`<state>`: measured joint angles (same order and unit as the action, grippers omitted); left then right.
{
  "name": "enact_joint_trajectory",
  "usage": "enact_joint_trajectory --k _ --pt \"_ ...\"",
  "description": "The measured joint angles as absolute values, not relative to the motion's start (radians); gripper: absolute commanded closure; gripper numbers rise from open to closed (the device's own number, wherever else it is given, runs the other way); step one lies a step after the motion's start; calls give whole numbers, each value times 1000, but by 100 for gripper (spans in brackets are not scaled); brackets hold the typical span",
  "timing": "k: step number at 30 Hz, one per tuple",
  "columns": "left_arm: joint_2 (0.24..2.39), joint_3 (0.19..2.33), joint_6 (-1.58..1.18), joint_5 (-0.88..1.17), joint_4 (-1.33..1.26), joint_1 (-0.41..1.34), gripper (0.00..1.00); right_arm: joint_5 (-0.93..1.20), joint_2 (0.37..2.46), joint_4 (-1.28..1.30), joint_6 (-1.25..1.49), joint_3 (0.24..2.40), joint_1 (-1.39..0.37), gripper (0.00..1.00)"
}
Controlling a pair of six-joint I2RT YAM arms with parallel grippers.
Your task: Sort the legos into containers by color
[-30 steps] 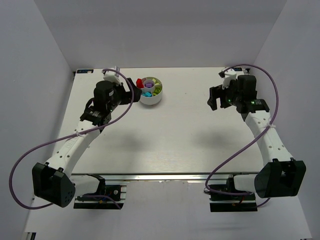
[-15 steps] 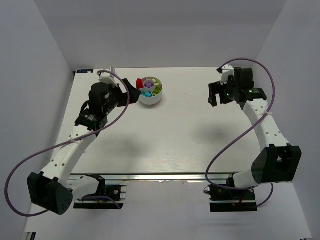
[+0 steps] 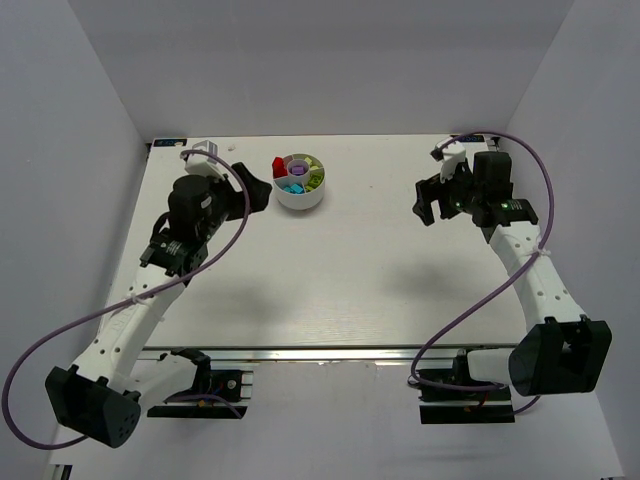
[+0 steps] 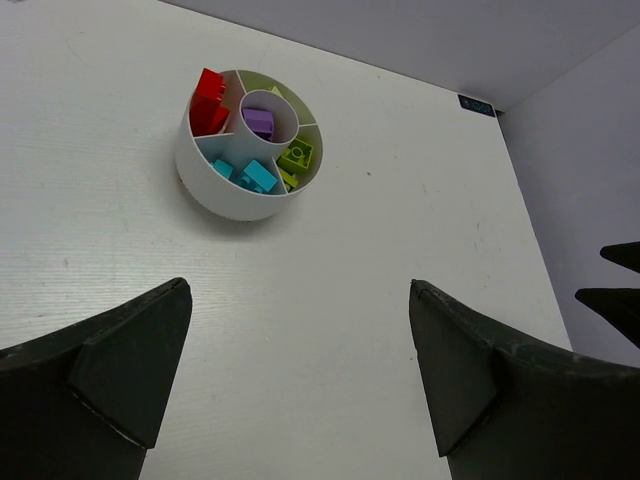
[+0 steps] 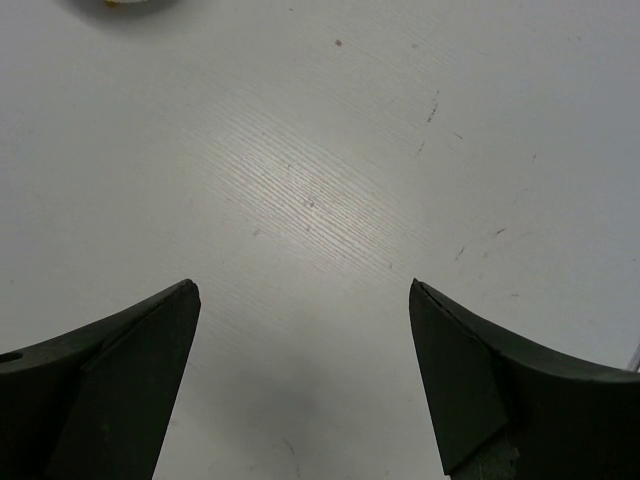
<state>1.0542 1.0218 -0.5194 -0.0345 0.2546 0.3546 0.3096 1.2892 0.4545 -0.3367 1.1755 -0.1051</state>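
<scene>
While right wrist shows table (image 5: 320, 150), left shows legos (image 4: 258, 122)

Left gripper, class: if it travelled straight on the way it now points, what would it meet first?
Probably the back wall: the left gripper, fingers open, points nearly level, well above the white dish, but depth is unclear.

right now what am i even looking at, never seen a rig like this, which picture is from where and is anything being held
These are two robot arms, a left arm and a right arm, bolted to a white table. One picture looks down from above. The other two come from a camera on each wrist. The left tool and right tool are both open and hold nothing. A round white dish keeps colours apart: red legos, a purple lego in the middle well, green legos and cyan legos.
</scene>
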Motion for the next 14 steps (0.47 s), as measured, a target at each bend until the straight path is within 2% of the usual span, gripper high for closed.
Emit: enact_joint_trajectory --k 14 --pt "1010 1008 -516 -43 257 355 2 343 1238 407 -318 1129 -105 11"
